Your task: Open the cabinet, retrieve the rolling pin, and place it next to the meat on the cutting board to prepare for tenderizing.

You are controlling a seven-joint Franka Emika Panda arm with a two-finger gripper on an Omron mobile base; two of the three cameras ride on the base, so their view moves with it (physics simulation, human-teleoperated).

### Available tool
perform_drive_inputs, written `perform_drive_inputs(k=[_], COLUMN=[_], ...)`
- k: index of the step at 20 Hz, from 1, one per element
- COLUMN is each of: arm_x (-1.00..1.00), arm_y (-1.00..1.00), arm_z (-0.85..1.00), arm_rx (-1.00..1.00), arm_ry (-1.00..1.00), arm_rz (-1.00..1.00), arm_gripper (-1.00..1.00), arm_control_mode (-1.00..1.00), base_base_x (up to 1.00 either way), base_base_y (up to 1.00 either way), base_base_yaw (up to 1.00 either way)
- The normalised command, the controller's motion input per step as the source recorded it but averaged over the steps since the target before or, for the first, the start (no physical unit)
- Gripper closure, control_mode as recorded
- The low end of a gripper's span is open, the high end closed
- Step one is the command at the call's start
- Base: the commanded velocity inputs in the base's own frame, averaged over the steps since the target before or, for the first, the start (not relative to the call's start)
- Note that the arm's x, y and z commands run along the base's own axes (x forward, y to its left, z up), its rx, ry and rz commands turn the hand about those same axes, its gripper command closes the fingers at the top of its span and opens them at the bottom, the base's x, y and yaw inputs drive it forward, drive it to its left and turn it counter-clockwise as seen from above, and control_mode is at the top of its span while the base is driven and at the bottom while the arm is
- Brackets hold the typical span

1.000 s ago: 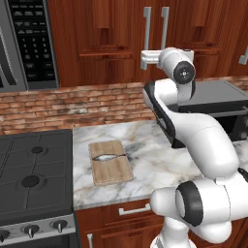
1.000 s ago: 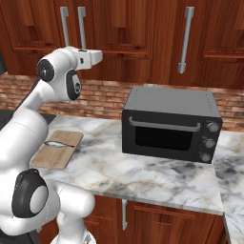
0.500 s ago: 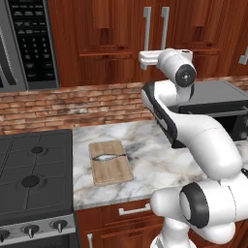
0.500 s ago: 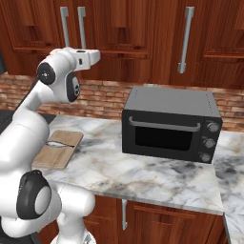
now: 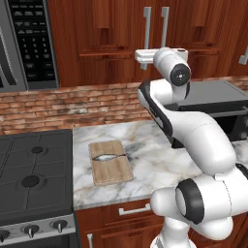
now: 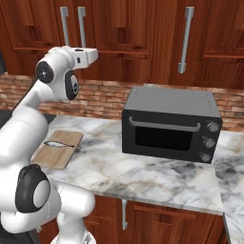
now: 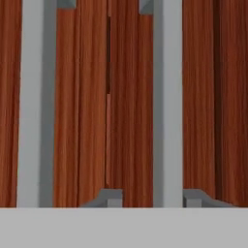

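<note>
Hand view: two silver handles (image 7: 31, 101), one gripper (image 7: 150, 197) astride the right handle, grip unclear

Place: a home kitchen, rendered.
Wall units: the cabinet (image 5: 145, 43) of reddish-brown wood, with long silver bar handles (image 7: 164, 101), hangs above the table.
Worktop: a white-grey marble table (image 5: 150, 164), with a red brick backsplash (image 5: 72, 104) behind it.
Cooking gear: a black gas stove (image 5: 34, 179) left of the table; a dark toaster oven (image 6: 171, 124) on it.
Food prep: the cutting board (image 5: 110, 162) on the table, the meat (image 5: 107, 157) lying on it.
Built-in: a black microwave (image 5: 26, 43) above the stove.
</note>
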Motion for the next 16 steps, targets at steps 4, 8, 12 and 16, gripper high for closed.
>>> perform_drive_inputs(k=[4,8,12,16], arm_x=[0.21,0.14,-0.12,-0.53], arm_y=[0.23,0.08,0.01,0.00], arm_z=[-0.01,-0.07,-0.10,-0.01], arm_rx=[0.00,0.00,0.00,0.00], arm_ry=[0.07,0.01,-0.06,-0.08], arm_rz=[0.04,0.10,0.15,0.14], arm_gripper=[1.00,1.00,1.00,1.00], arm_control_mode=[-1.00,-1.00,-1.00,-1.00], base_base_x=[0.00,0.00,0.00,0.00], base_base_y=[0.00,0.00,0.00,0.00], base_base_yaw=[0.00,0.00,0.00,0.00])
